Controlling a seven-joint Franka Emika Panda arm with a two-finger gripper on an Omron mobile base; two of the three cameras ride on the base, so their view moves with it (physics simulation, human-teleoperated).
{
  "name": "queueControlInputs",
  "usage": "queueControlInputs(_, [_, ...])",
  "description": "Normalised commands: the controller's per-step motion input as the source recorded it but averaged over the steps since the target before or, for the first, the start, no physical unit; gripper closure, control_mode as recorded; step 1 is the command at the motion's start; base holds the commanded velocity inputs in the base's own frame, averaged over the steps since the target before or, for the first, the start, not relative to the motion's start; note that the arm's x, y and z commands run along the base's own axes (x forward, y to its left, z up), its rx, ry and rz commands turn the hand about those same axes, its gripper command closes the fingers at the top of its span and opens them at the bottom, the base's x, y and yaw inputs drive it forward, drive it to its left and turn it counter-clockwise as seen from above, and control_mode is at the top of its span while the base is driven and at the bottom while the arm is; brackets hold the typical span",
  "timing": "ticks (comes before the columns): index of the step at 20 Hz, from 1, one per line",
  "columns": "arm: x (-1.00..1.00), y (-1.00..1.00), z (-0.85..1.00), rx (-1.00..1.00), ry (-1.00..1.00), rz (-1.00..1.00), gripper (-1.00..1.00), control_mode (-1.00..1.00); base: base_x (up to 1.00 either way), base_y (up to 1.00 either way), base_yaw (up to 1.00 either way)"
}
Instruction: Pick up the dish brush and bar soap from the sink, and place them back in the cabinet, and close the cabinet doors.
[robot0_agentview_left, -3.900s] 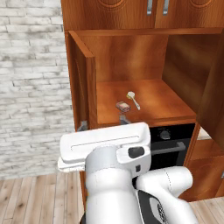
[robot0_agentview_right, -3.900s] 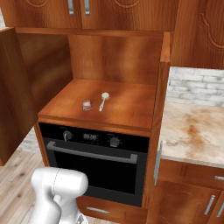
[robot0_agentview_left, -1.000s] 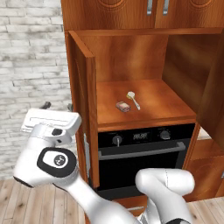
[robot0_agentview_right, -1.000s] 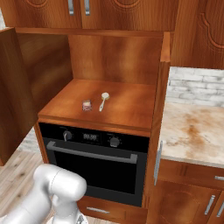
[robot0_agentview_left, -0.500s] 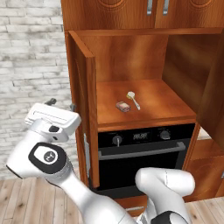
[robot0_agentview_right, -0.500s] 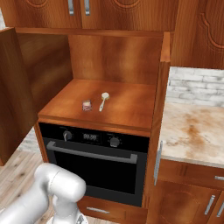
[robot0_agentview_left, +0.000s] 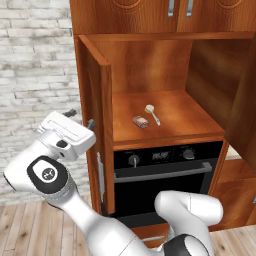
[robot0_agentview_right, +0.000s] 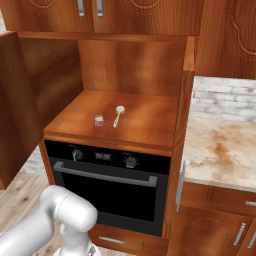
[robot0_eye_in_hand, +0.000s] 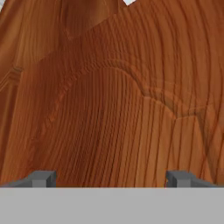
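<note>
The gripper (robot0_eye_in_hand: 111, 179), jaws spread wide and empty, faces the carved outer panel of the left cabinet door (robot0_agentview_left: 95, 125). Inside the cabinet (robot0_agentview_right: 150, 125), the bar soap (robot0_agentview_left: 140, 121) lies just beside the dish brush (robot0_agentview_left: 152, 113).

Pretty even, flat rendered lighting everywhere, no glare. Cabinet (robot0_agentview_left: 165, 65) interior goes a bit darker toward the upper right. Everything's sharp, hand view wood grain looks slightly smeary.

cabinet (robot0_agentview_right: 65, 120) shelf | bar soap (robot0_agentview_right: 99, 120) beside dish brush (robot0_agentview_right: 118, 115), both lying flat
</note>
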Motion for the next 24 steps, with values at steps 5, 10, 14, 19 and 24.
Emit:
queueControlInputs(5, [0.00,-0.37,0.06,0.04,0.00,-0.13,-1.00,-1.00,0.00,0.00,0.00])
queueControlInputs(10, [0.00,-0.38,0.03,0.02,0.00,-0.13,-1.00,-1.00,0.00,0.00,0.00])
queueControlInputs(14, [0.00,-0.49,0.06,0.04,0.00,-0.11,-1.00,-1.00,0.00,0.00,0.00])
queueControlInputs(19, [0.00,-0.58,0.01,0.03,0.01,-0.05,-1.00,-1.00,0.00,0.00,0.00])
queueControlInputs(24, [0.01,-0.61,0.01,0.04,0.02,0.00,-1.00,-1.00,0.00,0.00,0.00])
